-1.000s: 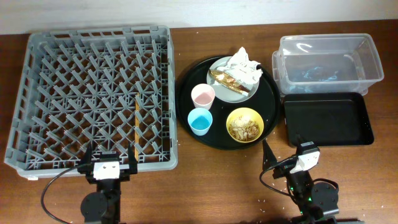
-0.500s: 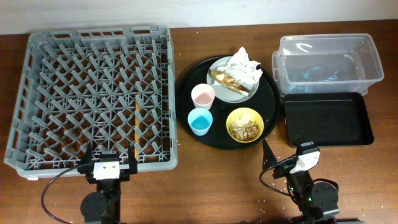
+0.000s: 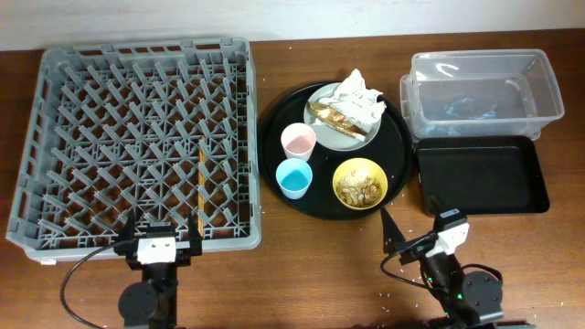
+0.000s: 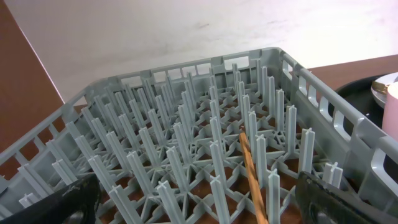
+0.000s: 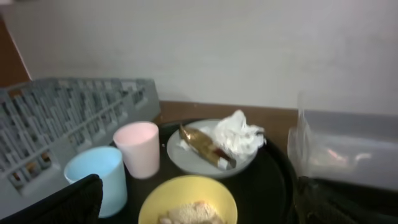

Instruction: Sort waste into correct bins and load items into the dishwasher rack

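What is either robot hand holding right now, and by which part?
Nothing is held. The left hand is open, facing the dishwasher rack. The right hand is open, facing the yellow bowl.

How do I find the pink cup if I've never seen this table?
Look for the big round black tray, just right of the grey rack. Two small cups stand on its left side. The pink cup is the one farther from the arms, beside the plate; its neighbour is the blue cup.

Brown wooden table (image 3: 320, 270) with grey rack (image 3: 110, 128), round black tray (image 3: 272, 137), clear tub (image 3: 475, 57), shallow black tray (image 3: 480, 174).
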